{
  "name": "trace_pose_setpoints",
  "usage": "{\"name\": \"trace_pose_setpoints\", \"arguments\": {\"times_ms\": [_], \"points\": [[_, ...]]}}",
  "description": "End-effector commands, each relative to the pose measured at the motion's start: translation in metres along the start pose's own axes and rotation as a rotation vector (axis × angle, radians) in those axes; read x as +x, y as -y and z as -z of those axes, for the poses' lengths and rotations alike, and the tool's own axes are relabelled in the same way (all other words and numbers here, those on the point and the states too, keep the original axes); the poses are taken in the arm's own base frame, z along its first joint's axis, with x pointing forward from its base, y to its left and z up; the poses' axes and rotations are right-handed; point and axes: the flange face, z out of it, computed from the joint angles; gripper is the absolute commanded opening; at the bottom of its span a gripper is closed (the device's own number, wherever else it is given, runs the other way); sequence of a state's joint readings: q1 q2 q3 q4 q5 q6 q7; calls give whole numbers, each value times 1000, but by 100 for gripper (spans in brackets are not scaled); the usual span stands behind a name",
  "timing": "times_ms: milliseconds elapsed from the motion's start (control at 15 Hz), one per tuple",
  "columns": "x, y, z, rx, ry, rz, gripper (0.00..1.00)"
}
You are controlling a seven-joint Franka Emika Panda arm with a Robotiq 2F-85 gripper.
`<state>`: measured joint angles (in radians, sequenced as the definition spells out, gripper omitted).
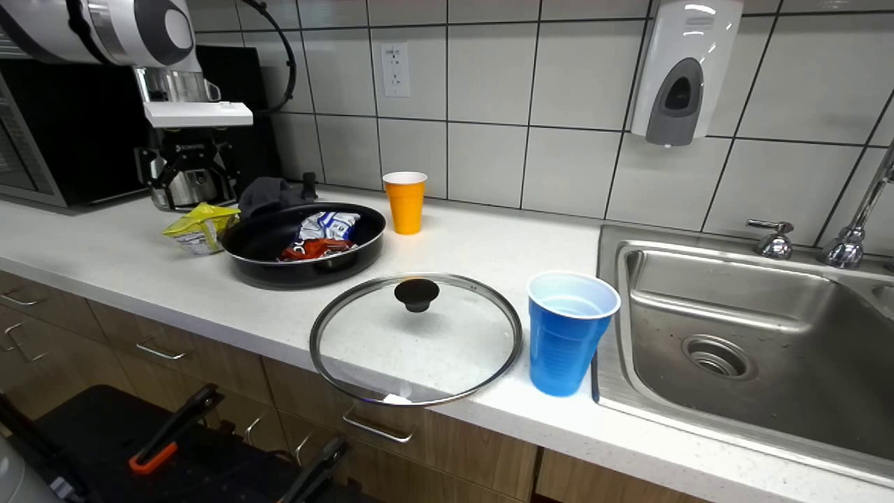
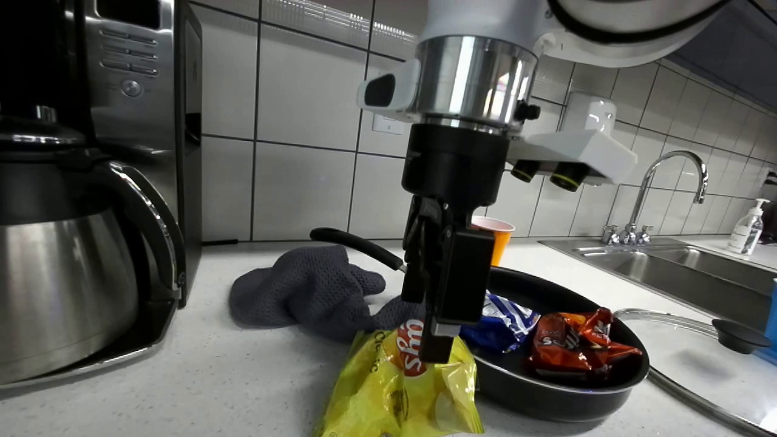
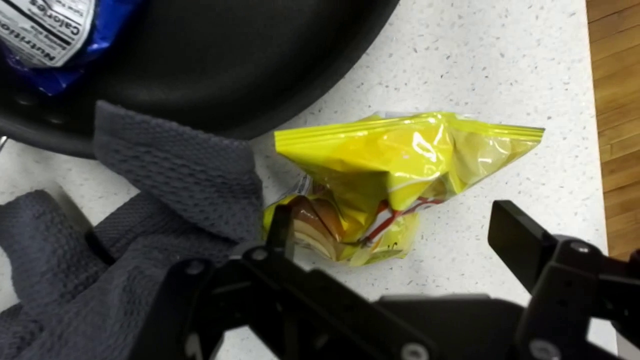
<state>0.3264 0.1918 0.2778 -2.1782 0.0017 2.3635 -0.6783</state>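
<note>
In the wrist view, the black two-fingered gripper stands wide and holds nothing. The shiny yellow plastic snack bag lies just beside the round black frying pan, roughly between the fingers and a little ahead of them. One finger is close to the dark grey woven cloth, which reaches the pan's rim; the other is over the pale speckled counter. Any grip here would do best with both fingers centred on the bag's thick middle, the cloth-side one slipped between cloth and bag so that no fabric is pinched. The film is probably slippery and the contents may be brittle, so a slow, light squeeze seems wise.

In an exterior view, a fingertip overlaps the bag; contact cannot be told. Inside the pan lie a blue-and-white foil packet and a crumpled red packet. A straight descent, clear of the pan's wall, should avoid knocking it.

In an exterior view, the orange plastic cup stands near the pan, and the round clear glass lid lies near the pan's side away from the bag; neither looks likely to obstruct.
</note>
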Motion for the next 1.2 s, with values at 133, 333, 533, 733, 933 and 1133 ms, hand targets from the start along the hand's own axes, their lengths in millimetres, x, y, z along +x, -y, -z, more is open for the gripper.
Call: {"name": "trace_pose_setpoints", "arguments": {"times_ms": [133, 333, 533, 733, 933, 1133], "points": [[10, -11, 2, -1, 18, 21, 100], [12, -13, -1, 0, 24, 19, 100], [11, -14, -6, -2, 36, 20, 100], [10, -15, -8, -4, 32, 18, 100], [11, -14, -5, -9, 29, 22, 100], [11, -14, -4, -12, 24, 21, 72]]}}
